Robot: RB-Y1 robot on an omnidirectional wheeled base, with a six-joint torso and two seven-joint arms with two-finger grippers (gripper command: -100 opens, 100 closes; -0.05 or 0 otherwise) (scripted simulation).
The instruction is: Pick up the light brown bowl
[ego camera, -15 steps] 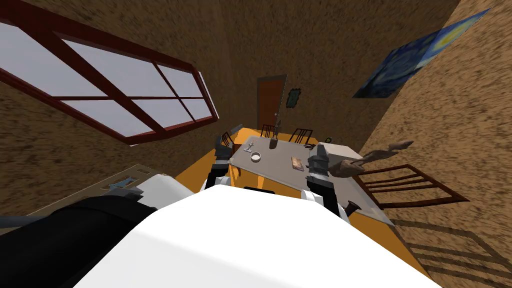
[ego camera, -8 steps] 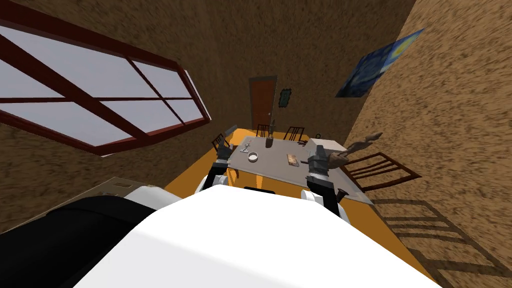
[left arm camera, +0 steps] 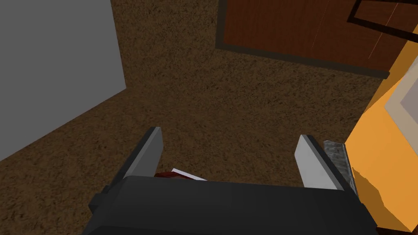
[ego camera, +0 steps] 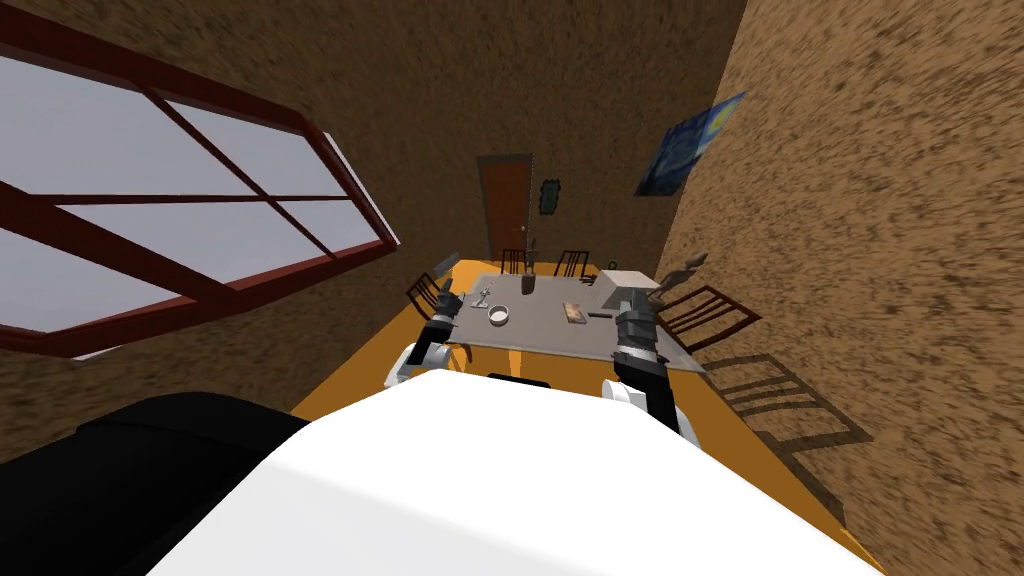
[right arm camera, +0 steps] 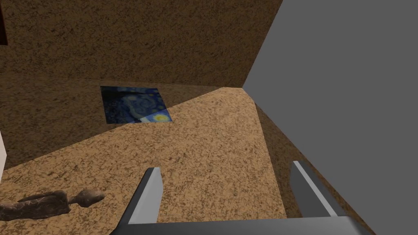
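We see an unevenly lit room. The right wall (ego camera: pixel 880 200) glows lighter brown; the others sit in shade. The chair (ego camera: pixel 705 315) throws a crisp slatted shadow (ego camera: pixel 790 405) beside it. Our wide lens stretches wall speckles toward the corners.

The left end effector (left arm camera: pixel 229 134) and the right end effector (right arm camera: pixel 224 166) have smooth, light grey blades on matt dark bodies. The bench (ego camera: pixel 540 332) ahead of them has a flat, matt grey top without grain. The bowl (ego camera: pixel 498 315) near the left end effector looks pale, plain and smooth. The door (left arm camera: pixel 310 28) beyond it shows reddish wood grain. The wall (left arm camera: pixel 224 94) around it is rough, speckled brown.
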